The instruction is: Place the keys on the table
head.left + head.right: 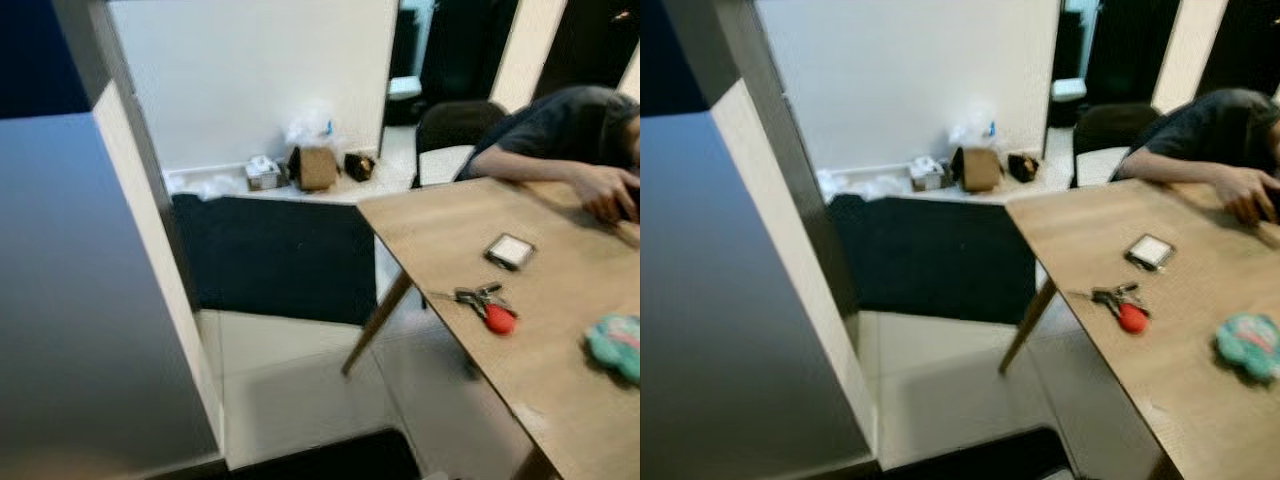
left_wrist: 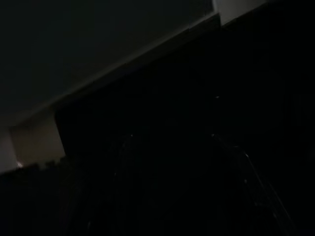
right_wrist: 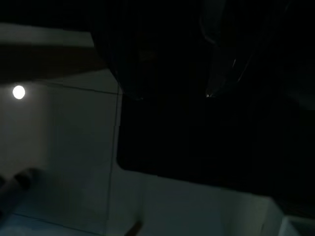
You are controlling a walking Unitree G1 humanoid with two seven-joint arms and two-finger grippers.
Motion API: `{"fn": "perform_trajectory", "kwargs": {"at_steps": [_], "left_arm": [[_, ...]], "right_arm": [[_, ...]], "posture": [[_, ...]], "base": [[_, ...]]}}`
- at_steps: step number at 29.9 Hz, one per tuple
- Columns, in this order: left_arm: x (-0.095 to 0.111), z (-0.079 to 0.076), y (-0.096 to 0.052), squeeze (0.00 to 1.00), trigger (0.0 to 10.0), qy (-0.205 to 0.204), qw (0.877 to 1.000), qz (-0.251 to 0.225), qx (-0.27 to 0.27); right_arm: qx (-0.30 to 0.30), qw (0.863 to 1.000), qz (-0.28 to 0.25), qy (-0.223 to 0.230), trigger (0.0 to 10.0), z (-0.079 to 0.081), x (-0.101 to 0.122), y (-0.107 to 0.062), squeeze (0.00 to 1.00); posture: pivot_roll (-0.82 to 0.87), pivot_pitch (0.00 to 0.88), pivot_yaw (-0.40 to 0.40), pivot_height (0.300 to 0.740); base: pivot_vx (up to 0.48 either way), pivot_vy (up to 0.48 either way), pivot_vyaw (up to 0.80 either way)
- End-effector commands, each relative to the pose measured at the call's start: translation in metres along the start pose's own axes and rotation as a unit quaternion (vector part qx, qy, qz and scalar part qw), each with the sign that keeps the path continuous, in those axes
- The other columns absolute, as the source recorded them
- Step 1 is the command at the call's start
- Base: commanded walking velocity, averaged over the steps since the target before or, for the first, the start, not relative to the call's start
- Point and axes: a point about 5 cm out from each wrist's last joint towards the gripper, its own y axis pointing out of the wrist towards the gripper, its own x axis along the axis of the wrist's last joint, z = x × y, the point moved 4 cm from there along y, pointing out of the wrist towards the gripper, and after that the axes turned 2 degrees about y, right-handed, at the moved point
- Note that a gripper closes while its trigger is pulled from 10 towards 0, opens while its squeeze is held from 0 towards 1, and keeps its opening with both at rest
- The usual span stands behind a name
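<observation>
A bunch of keys [image 1: 487, 305] with a red fob lies flat on the wooden table [image 1: 440, 230], close to its near-left edge, with nothing touching it. In the dim right wrist view my right gripper [image 3: 171, 93] hangs over pale floor tiles and a dark mat, its two fingertips [image 3: 133, 94] apart with nothing between them. The left wrist view is almost black; my left gripper [image 2: 170, 157] is a faint outline below a pale surface.
A person [image 1: 560, 130] leans on the table's far end, hand by a small square device [image 1: 510, 251]. A teal object [image 1: 615, 345] lies at the right edge. A dark chair [image 1: 455, 130], a dark rug [image 1: 280, 255], a cardboard box [image 1: 317, 166] and a tall grey panel [image 1: 80, 300] surround the tiled floor.
</observation>
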Motion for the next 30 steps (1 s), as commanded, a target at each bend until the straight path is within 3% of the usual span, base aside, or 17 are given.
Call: {"fn": "perform_trajectory", "kwargs": {"at_steps": [1, 30], "left_arm": [[-0.0125, -0.0037, -0.0036, 0.00, 10.0, -0.002, 1.000, 0.020, -0.006], [-0.0136, -0.0042, -0.0042, 0.00, 10.0, -0.003, 1.000, 0.022, -0.006]], "right_arm": [[0.002, 1.000, 0.011, 0.003, 10.0, 0.0029, -0.0073, -0.0032, 0.00], [0.003, 1.000, 0.012, 0.002, 10.0, 0.0041, -0.0079, -0.0035, 0.00]], "posture": [[0.16, 0.139, -0.002, 0.740], [0.16, 0.142, -0.002, 0.740]], "base": [[0.000, 0.000, 0.80], [0.000, 0.000, 0.80]]}}
